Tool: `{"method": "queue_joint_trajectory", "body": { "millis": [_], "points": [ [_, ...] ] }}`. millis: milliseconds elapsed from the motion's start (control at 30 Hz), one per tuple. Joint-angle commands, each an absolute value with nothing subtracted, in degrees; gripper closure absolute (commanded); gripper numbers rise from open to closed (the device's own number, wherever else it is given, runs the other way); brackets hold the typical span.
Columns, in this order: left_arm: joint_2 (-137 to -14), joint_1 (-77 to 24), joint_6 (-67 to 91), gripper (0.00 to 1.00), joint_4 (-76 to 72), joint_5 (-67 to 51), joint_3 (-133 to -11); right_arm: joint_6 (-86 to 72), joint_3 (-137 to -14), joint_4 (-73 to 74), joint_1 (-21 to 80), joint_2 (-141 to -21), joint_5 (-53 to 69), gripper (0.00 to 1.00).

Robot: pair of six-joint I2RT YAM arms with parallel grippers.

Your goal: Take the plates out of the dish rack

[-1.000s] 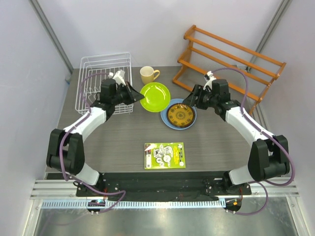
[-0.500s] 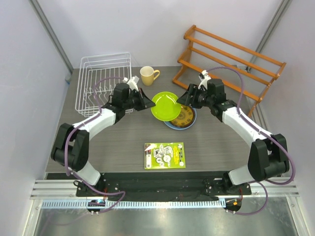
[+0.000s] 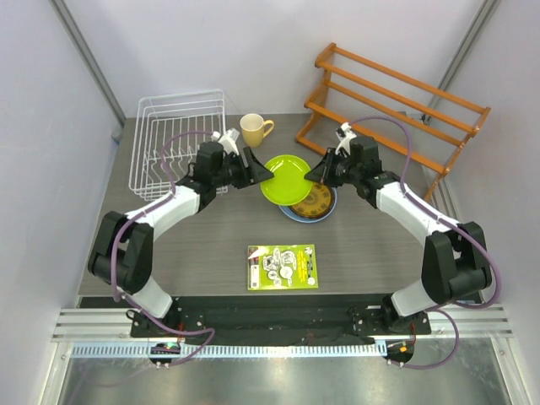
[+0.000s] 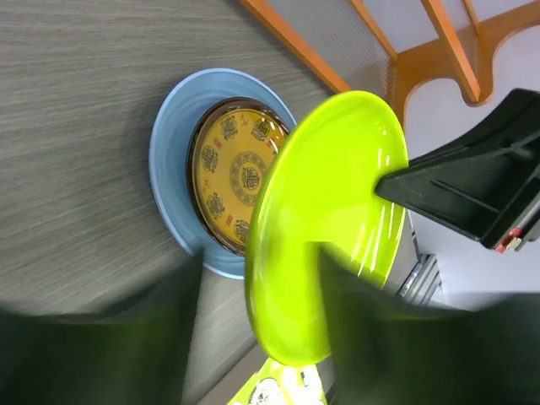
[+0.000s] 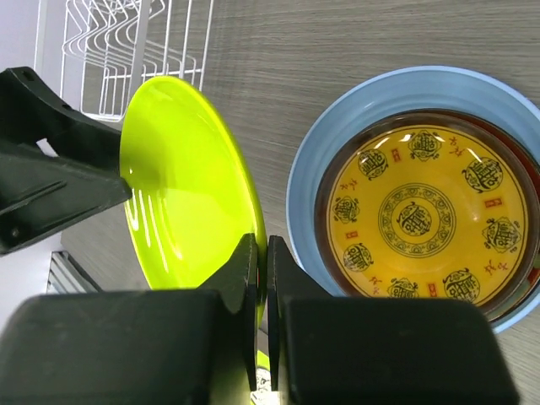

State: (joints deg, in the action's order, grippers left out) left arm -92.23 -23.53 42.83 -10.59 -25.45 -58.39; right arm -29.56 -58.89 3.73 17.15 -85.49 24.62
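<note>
The lime green plate point(image 3: 285, 179) hangs tilted on edge just above the table, between my two grippers. My right gripper point(image 3: 310, 175) point(image 5: 261, 253) is shut on its right rim. My left gripper point(image 3: 268, 175) point(image 4: 257, 329) is open, its fingers standing apart on either side of the plate's left rim. Beneath and to the right lies the light blue plate point(image 3: 289, 215) point(image 5: 304, 186), with the dark red plate's rim point(image 5: 321, 207) and the yellow patterned plate point(image 3: 315, 202) point(image 4: 236, 173) stacked in it. The white wire dish rack point(image 3: 177, 126) at the back left holds no plates.
A yellow mug point(image 3: 253, 129) stands behind the green plate. An orange wooden slatted rack point(image 3: 396, 105) fills the back right. A green printed leaflet point(image 3: 283, 267) lies near the front edge. Walls close in on both sides.
The left arm carried the green plate rightward from beside the rack to over the stack. The right gripper closed on its far rim, and the left jaws opened.
</note>
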Motion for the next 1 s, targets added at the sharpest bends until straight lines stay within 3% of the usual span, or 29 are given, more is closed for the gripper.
{"method": "queue_joint_trajectory", "body": {
  "millis": [0,33,100,133,633,967],
  "points": [
    [-91.85,-23.99,39.74,0.27,-6.1,-20.33,-62.22,-29.79,-58.1,1.67,16.09,-81.48,20.49,0.99],
    [-91.67,-23.91,38.86,0.2,-4.59,-18.82,-62.57,-29.79,-57.57,2.1,14.52,-81.04,18.91,0.99],
    [-90.01,-23.91,36.48,0.16,-1.41,-13.31,-62.67,-29.79,-56.61,3.16,12.49,-79.9,18.2,0.99],
    [-89.39,-23.91,35.87,0.01,-0.54,-11.36,-62.49,-29.62,-55.64,3.43,10.65,-79.63,17.93,0.99],
    [-73.4,-23.91,25.32,0.01,7.12,14.13,-58.45,-24.7,-54.4,6.51,6.24,-87.27,18.72,0.99],
    [-66.54,-23.91,23.38,0.01,7.73,18.63,-55.55,-25.14,-56.34,3.16,6.33,-94.39,22.5,0.98]
  ]
}}
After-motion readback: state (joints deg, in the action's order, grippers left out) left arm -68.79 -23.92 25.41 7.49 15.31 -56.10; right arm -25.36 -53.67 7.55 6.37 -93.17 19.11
